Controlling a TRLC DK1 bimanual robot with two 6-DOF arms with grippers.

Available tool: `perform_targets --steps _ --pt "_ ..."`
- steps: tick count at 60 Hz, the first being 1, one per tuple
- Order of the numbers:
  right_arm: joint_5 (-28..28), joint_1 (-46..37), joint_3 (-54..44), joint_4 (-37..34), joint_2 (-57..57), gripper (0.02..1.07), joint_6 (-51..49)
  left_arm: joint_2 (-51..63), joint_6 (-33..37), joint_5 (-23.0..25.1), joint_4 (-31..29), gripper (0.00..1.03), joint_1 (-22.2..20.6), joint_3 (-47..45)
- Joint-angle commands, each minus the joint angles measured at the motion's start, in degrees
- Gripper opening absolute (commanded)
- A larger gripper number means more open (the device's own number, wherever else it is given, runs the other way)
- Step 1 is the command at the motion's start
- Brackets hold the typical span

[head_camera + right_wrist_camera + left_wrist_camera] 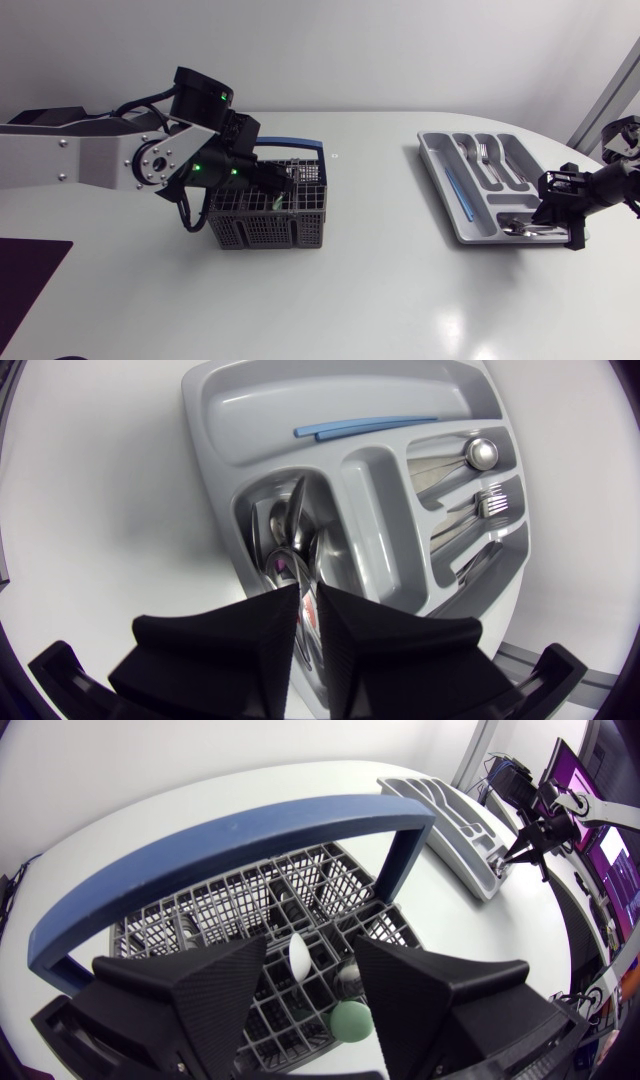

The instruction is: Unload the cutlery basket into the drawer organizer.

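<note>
Left pincer (268,182) hanging open in the cutlery basket (270,232); right pincer (560,212) clamping a spoon (292,525) over the drawer organizer (432,165).
Toward 9 o'clock on the worktop (380,280), the left fingers are standing well apart under the basket's blue handle (230,840). A white tip (300,956) and a green tip (352,1020) are showing between them, the rest hidden by the grid. Toward 3 o'clock, the right fingers are pressing nearly together on the spoon's handle, with its bowl reaching into the compartment at the organizer's 6 o'clock end.
</note>
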Motion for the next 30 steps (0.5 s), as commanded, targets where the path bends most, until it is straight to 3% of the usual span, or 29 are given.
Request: perform_targets --steps 1,8,20,30 --pt "0.7 -0.5 -1.9 1.0 1.2 0.42 -1.2 1.7 -1.5 -0.3 0.8 0.62 -0.3 -0.7" --pt "0.4 -1.0 -1.9 1.3 0.4 0.54 -0.9 1.7 -1.7 -0.3 0.8 0.62 -0.4 -0.6" --pt "-3.4 0.0 -2.1 -0.9 -5.3 0.88 5.4 1.7 -2.2 -0.3 0.9 0.62 -0.9 0.1" --pt "-8.0 1.5 -2.4 -4.0 -8.8 0.95 10.2 2.0 -2.4 -0.6 1.2 0.62 -1.1 0.3"
